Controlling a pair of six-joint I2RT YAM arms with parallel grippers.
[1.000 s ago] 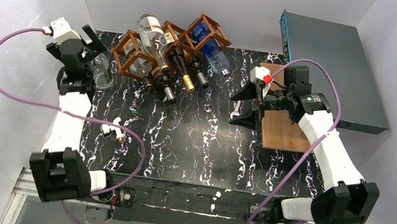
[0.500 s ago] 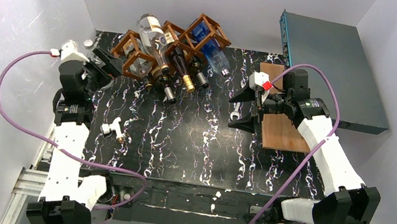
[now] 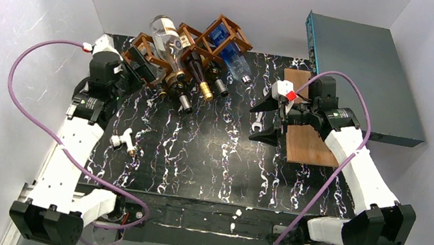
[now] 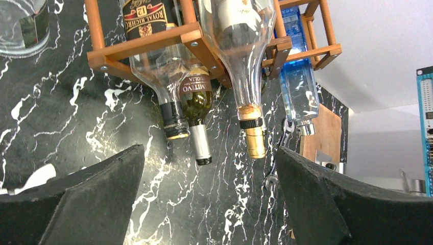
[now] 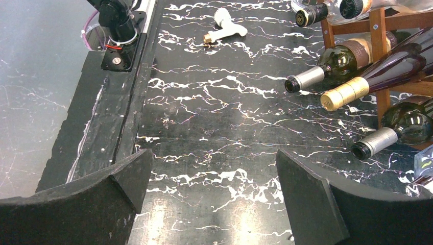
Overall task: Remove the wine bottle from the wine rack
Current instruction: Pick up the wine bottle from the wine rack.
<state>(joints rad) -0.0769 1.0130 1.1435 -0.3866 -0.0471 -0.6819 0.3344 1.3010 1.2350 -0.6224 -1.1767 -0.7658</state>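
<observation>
The reddish-brown wine rack (image 3: 211, 36) stands at the back of the black marbled table, with several bottles lying in its cells, necks toward the front. In the left wrist view the wine rack (image 4: 190, 37) is just ahead, and a green wine bottle (image 4: 196, 102) with a silver cap and a clear bottle (image 4: 245, 76) with a gold neck point at me. My left gripper (image 3: 137, 67) (image 4: 209, 150) hovers open at the rack's left end, holding nothing. My right gripper (image 3: 262, 118) (image 5: 214, 153) is open over the table to the right of the rack. Bottle necks (image 5: 327, 66) show at its upper right.
A flat wooden board (image 3: 309, 144) lies under the right arm, and a teal box (image 3: 368, 67) sits behind it. A small white piece (image 3: 122, 142) lies at front left, a wrench (image 4: 273, 176) near the board, and a clear glass (image 4: 23, 25) beside the rack's left end.
My left arm has swung right from the table's left edge to the rack's left end. The right gripper has stayed in place. Both stay open.
</observation>
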